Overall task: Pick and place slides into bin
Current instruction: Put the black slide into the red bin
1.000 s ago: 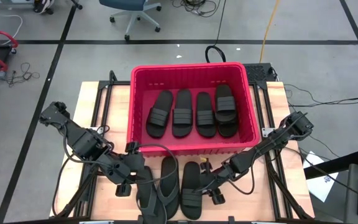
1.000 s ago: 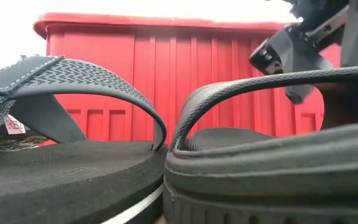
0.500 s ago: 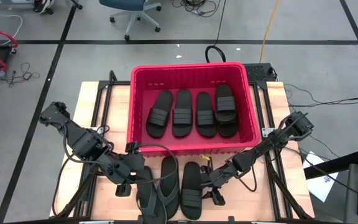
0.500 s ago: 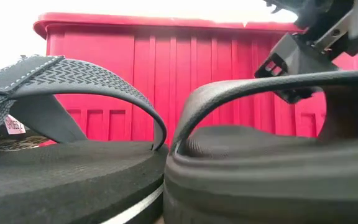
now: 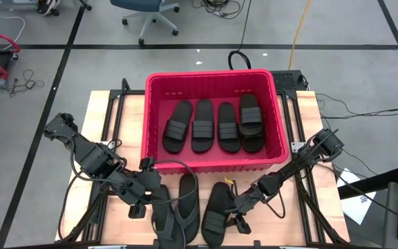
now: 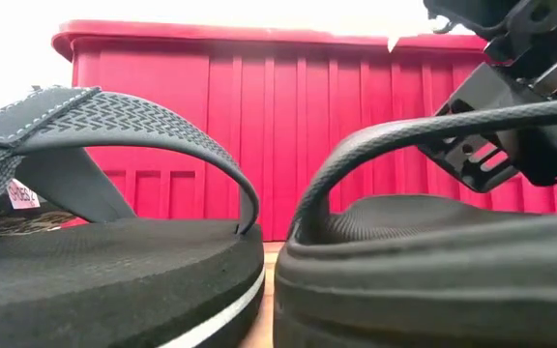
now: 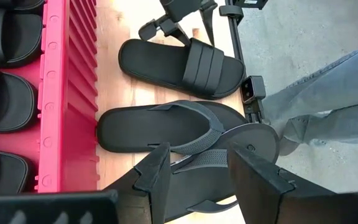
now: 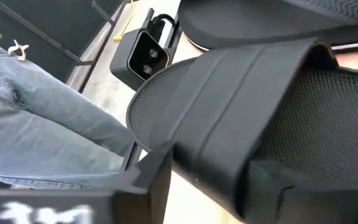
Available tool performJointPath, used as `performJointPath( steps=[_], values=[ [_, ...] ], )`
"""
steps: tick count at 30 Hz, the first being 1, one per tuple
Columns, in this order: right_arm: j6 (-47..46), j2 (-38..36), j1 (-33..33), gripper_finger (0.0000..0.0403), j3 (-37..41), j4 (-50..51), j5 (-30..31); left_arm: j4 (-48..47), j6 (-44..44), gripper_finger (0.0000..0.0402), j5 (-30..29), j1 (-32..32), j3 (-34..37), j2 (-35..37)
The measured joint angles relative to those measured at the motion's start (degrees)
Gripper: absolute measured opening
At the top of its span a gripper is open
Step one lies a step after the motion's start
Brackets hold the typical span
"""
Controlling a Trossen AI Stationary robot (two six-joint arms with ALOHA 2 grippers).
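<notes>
A black rubber slide with a wide ribbed strap [image 5: 215,206] is lying on the wooden table [image 5: 102,124] just in front of the big red slotted plastic bin [image 5: 213,79], turned a little askew. The right gripper [image 5: 238,213] is sitting at its outer edge; in the right wrist view the strap is passing between the two dark fingers [image 8: 151,180], jaws parted around it, though I cannot tell whether they are pinching it. Just beside this slide, two dark thong-strapped sandals [image 5: 178,207] are lying overlapped. The left gripper [image 5: 146,196] is hanging over them with its jaws partly open, gripping nothing. Five more black slides [image 5: 213,126] are resting inside the bin, two of them stacked. Someone in blue jeans [image 7: 328,106] is standing at the table's near edge.
</notes>
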State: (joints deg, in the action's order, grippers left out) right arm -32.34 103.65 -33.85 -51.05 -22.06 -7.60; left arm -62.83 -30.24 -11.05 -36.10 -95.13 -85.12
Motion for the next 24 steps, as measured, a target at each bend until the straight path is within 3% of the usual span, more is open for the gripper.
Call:
performJointPath(
  steps=[6, 8, 13, 24],
  values=[
    [-0.13, -0.02, -0.05, 0.0035, 0.0, -1.19, -3.37, -0.01, -0.01, 0.0154, 0.0, 0.0, 0.0, -0.02],
    [-0.17, -0.03, -0.11, 0.0012, 0.0, -2.0, -3.98, -0.01, -0.02, 0.0154, 0.0, 0.0, 0.0, -0.02],
    [-1.03, -2.57, -0.17, 0.0005, -0.15, -2.55, -4.08, -0.02, 0.0, 0.0154, 0.0, 0.0, 0.0, -0.02],
    [0.23, -15.22, -1.22, 0.0002, -7.27, 15.45, -2.76, -0.11, 1.71, 0.0154, 0.04, 0.0, -0.02, -0.02]
  ],
)
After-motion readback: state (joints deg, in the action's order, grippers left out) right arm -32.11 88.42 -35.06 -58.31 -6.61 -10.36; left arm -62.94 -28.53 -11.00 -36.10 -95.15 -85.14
